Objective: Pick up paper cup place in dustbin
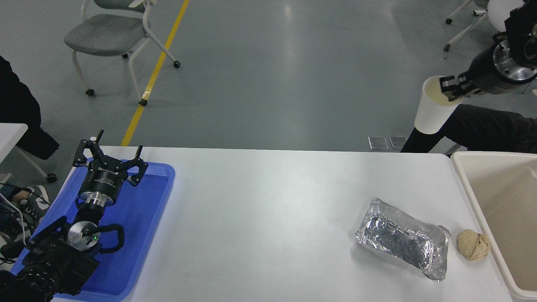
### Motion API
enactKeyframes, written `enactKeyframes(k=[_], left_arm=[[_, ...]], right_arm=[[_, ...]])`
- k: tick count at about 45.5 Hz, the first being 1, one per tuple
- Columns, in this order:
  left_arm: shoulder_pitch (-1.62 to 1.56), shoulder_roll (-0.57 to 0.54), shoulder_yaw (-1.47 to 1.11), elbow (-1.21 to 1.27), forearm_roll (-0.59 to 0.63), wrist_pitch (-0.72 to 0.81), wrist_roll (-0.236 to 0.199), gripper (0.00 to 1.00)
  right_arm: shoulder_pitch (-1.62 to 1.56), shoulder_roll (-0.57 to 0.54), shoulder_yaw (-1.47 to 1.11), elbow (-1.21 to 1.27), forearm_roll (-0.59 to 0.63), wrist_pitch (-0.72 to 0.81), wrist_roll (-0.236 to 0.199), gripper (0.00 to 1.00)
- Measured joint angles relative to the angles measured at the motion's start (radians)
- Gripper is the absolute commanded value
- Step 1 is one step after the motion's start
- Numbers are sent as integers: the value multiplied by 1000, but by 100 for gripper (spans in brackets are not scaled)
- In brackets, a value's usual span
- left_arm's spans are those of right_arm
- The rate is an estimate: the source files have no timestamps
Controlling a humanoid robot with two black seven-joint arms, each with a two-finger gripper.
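**A:** So what did we have in that shot? Start big.

**B:** Biggest thing we saw was the white table (268,209). Then the dustbin (501,197), cream plastic with a thick rim, sat at the table's right end, partly cut off by the picture's edge. Over on the left end was a blue tray (142,235), and the left arm was parked above it with the left gripper (110,161) spread wide open, holding nothing.

**A:** And the right one?

**B:** We saw the right gripper (455,89) way up at the top right, pinched on the rim of the paper cup (434,109), one finger inside the mouth and one outside. The cup hung tilted in the air, mouth up, beyond the table's far edge and up-left of the bin's opening in the picture. It touched neither the table nor the bin.

**A:** Small stuff?

**B:** We had a crumpled foil container (402,243) lying near the right end, and a little ball of brown paper just beside it, between the foil and the bin's wall.
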Motion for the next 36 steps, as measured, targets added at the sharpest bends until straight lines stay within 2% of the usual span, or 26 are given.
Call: enactKeyframes(k=[7,19,27,36], left_arm=[[0,0,0,1,0,0,0,100],[0,0,0,1,0,0,-2,100],[0,0,0,1,0,0,-3,100],[0,-1,0,1,0,0,-3,100]], right_arm=[[-54,-132,-22,-81,-17,0,6,0],[-319,-272,105,-320,-26,-24,14,0],[-585,-296,273,-525,-23,-59,17,0],[-878,-225,495,-719,-15,-141,18,0]])
